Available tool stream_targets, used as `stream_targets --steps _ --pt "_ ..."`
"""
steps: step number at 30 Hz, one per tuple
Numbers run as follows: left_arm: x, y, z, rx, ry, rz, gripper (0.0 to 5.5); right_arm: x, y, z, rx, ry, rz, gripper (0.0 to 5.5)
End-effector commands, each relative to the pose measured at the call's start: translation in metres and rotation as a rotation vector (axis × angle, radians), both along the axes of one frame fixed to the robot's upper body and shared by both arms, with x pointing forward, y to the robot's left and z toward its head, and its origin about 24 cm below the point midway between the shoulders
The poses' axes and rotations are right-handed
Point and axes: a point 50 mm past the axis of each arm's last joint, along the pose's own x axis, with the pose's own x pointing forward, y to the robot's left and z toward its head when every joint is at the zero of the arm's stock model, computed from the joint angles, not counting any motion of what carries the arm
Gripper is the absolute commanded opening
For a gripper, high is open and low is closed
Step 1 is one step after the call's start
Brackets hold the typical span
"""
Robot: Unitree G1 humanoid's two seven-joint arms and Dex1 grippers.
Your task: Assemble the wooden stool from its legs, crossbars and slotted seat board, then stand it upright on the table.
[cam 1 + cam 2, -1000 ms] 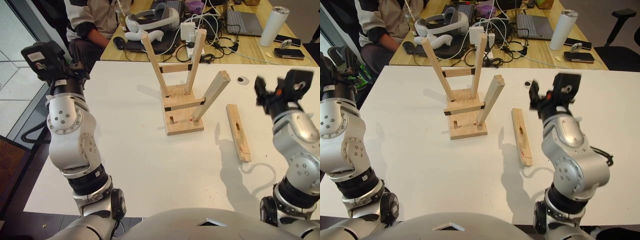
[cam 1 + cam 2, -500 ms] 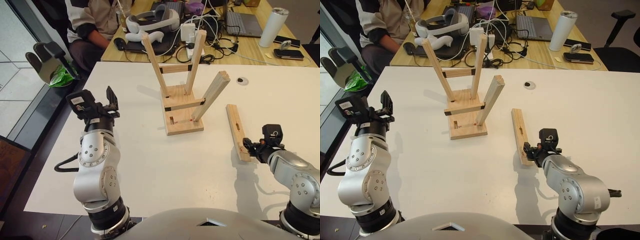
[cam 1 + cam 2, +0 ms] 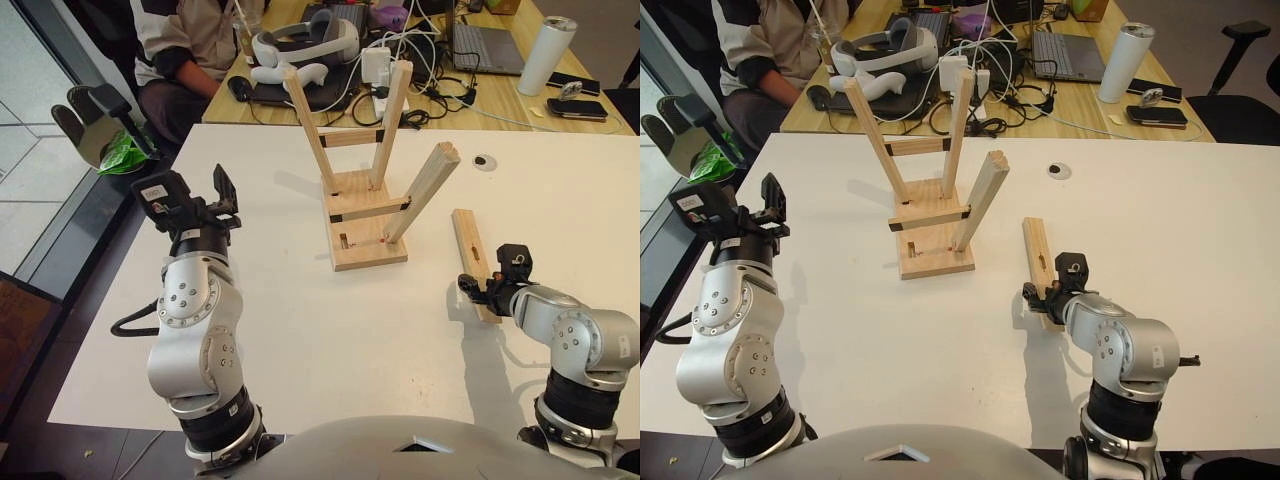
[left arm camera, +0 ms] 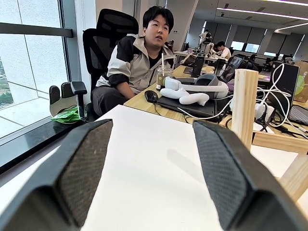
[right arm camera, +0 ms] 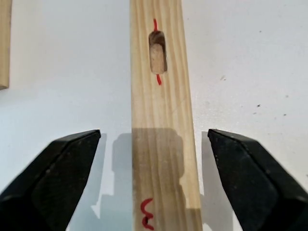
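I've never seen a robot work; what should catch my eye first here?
The half-built stool stands upside down in the middle of the table, three legs pointing up. To its right a loose leg lies flat, the right gripper open astride its near end; the left gripper hangs open over the left side.

loose leg [image 5: 166,125]: pale wood, red marks | table [image 3: 300,330]: white

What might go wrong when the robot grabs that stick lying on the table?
1. The right gripper is open on either side of the loose leg near its end, not its middle, so the leg may tip or swing when lifted.
2. One leaning leg on the upside-down stool looks loosely seated; a bump could knock it out of the seat board.
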Motion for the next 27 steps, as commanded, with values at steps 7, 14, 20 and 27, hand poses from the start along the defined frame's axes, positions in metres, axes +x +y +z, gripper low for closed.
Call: stream_targets --steps 7,14,20,27 --pt "0.003 0.001 0.003 0.002 -0.007 0.012 3.09 0.002 0.001 -0.001 0.054 0.031 -0.020 2.45" --pt "0.003 0.002 0.005 0.003 -0.012 0.021 3.09 0.002 0.003 -0.003 0.074 0.036 -0.028 2.05" --pt "0.004 0.002 0.007 0.002 -0.016 0.025 3.09 0.008 0.004 0.004 0.076 -0.013 -0.047 2.05" --pt "0.013 0.014 0.017 0.036 -0.043 0.036 3.09 0.045 0.014 0.052 0.004 -0.394 0.042 2.05"
